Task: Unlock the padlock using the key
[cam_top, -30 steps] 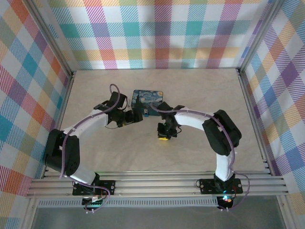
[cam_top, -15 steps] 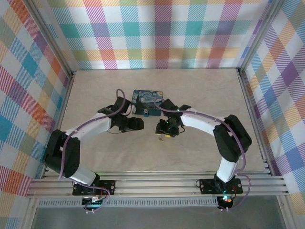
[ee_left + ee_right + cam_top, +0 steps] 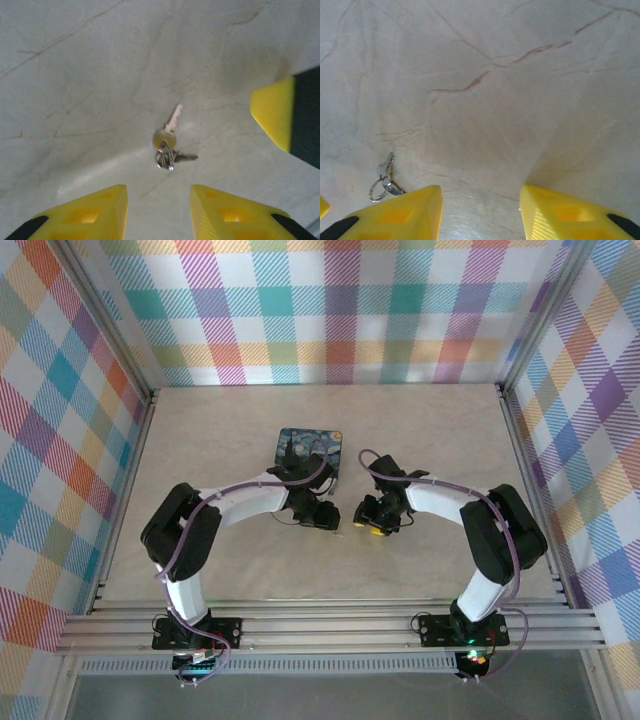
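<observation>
Both arms have swung since a second ago: the left gripper [image 3: 328,519] has come from beside the picture mat [image 3: 310,443] toward the table's [image 3: 200,440] middle, and the right gripper [image 3: 372,522] has slid toward 3 o'clock. From above they face each other, a small key bunch [image 3: 340,534] lying between them. Left wrist view: fingers [image 3: 85,215] wide apart and empty, key bunch [image 3: 167,145] ahead at 12 o'clock, one key aimed at 1 o'clock. Right wrist view: fingers [image 3: 570,215] spread, holding nothing, key bunch [image 3: 382,180] at 8 o'clock.
</observation>
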{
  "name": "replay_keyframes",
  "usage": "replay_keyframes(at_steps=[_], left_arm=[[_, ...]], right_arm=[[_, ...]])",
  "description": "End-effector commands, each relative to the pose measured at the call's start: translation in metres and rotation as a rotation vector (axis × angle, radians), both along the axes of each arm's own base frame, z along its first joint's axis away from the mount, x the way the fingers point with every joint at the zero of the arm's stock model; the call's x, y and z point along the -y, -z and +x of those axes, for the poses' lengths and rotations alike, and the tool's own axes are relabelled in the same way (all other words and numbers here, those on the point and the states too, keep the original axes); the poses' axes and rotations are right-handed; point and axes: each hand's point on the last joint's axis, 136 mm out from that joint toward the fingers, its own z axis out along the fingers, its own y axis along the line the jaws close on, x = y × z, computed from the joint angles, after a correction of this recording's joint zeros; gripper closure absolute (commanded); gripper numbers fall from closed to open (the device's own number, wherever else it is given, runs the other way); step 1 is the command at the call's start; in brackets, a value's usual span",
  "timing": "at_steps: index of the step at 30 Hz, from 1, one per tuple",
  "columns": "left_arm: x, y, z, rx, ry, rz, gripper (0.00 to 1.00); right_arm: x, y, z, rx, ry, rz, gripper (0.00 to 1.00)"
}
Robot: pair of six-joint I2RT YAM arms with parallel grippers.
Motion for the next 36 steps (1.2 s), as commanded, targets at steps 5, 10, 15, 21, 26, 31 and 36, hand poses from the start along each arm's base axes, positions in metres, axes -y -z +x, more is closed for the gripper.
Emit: replay_keyframes(at_steps=[5,10,15,21,26,31,36], left_arm=[[0.012,0.015,-0.001,0.001,0.044,0.079,0.63],[0.014,0.024,0.001,-0.009,0.074,0.109,0.65],[0.016,0.03,-0.005,-0.03,0.086,0.094,0.69],[0.013,0.039,-0.009,-0.016,0.098,0.089,0.79],[0.004,0.033,-0.006,0.08,0.112,0.068,0.98],[0.005,0.012,-0.005,0.15,0.146,0.025,1.0],[0.009,-0.02,-0.005,0.217,0.177,-0.037,1.0]], right_arm=[[0.005,-0.001,-0.001,0.022,0.012,0.043,0.54],[0.009,-0.001,-0.002,0.02,0.021,0.048,0.54],[0.012,-0.007,0.003,0.032,0.033,0.058,0.54],[0.009,-0.015,0.008,0.048,0.052,0.09,0.54],[0.018,-0.03,0.015,0.064,0.104,0.138,0.54],[0.025,-0.062,0.027,0.119,0.152,0.213,0.54],[0.008,-0.088,0.032,0.143,0.145,0.337,0.53]])
